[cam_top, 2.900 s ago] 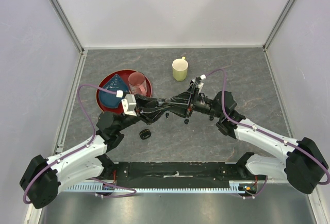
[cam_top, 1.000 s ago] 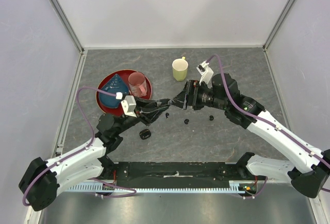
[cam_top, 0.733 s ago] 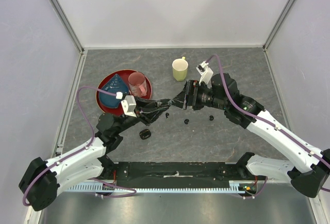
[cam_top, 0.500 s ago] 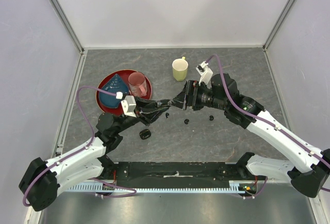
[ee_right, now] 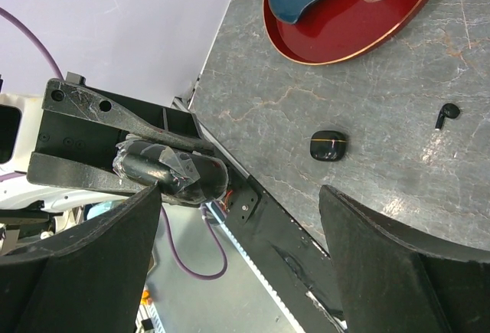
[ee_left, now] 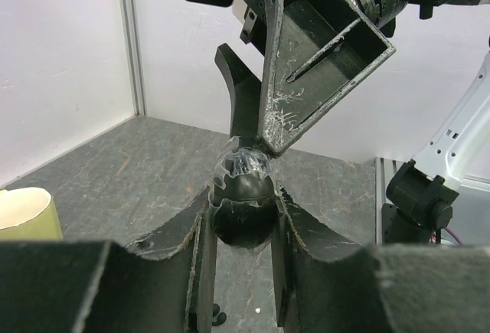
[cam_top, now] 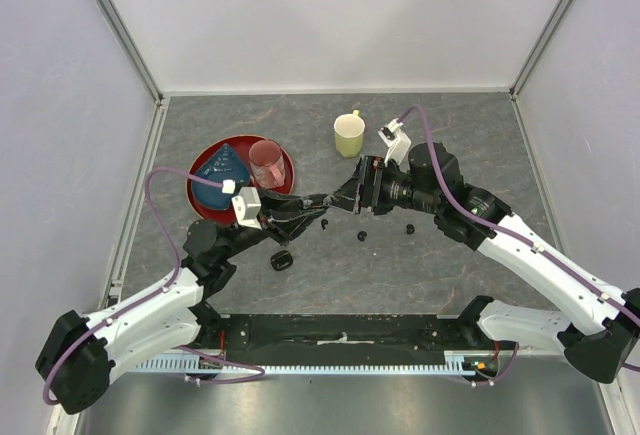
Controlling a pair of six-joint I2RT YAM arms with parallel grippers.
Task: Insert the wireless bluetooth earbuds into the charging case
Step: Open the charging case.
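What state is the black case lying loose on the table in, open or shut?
Shut. The black case lies flat, lid down, with only a thin seam line across it.

Charging case point(ee_left: 243, 184) in my left tool point(cam_top: 319, 202), right tool point(cam_top: 344, 198) just beside; earbuds point(cam_top: 362, 236) on the table point(cam_top: 480, 145) below both.
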